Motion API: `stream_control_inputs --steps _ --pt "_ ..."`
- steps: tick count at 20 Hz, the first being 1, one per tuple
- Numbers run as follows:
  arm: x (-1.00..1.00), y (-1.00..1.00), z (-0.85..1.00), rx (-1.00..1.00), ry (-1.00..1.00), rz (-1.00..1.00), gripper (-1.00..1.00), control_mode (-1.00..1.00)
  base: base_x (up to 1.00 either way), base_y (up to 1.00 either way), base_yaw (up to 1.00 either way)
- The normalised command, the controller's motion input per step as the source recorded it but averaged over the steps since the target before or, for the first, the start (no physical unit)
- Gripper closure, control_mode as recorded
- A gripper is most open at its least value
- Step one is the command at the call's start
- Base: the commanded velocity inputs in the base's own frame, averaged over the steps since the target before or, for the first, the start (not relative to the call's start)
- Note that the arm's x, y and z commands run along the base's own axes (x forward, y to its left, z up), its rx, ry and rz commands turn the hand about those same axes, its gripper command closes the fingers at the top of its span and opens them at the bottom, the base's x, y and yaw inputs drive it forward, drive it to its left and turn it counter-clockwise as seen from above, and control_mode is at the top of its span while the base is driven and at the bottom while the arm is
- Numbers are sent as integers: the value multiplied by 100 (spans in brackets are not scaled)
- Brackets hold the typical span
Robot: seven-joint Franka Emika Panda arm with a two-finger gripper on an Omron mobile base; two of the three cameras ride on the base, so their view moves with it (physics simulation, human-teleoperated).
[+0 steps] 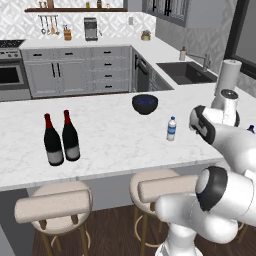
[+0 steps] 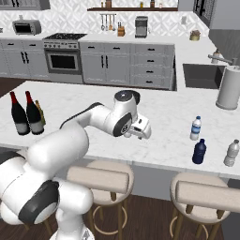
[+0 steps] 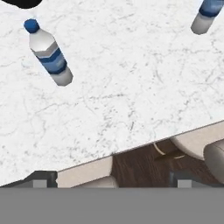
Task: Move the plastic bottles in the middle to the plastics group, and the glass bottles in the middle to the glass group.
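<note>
Right base view showed the white arm reaching over the marble desk, its fingers spread wide and holding nothing, above bare marble near the front edge. Using the clear water bottle with its blue cap as the landmark: the dark blue bottle stood just in front of it, nearer the desk edge, and the pale bottle stood to its right, close to that same edge. The fingers hung well to the left of the water bottle. Far to its left, at the other end of the desk, two wine bottles stood side by side, almost touching, with the amber bottle just behind them. A paper towel roll stood behind the water bottle, beside the sink. In the left base view a dark bowl sat behind and to the left of the water bottle.
</note>
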Motion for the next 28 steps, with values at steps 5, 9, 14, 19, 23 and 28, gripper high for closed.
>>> stream_control_inputs --steps 5,9,14,19,23,28 --pt "10 67 41 0 0 9 -100 -100 0 0 0" --pt "42 66 7 -1 0 5 -100 -100 0 0 0" --pt "67 17 7 0 0 0 -100 -100 0 0 0" --pt "57 1 5 0 0 0 -100 -100 0 0 0" --pt "51 0 0 0 0 0 -100 -100 0 0 0" --pt "53 0 0 0 0 0 -100 -100 0 0 0"
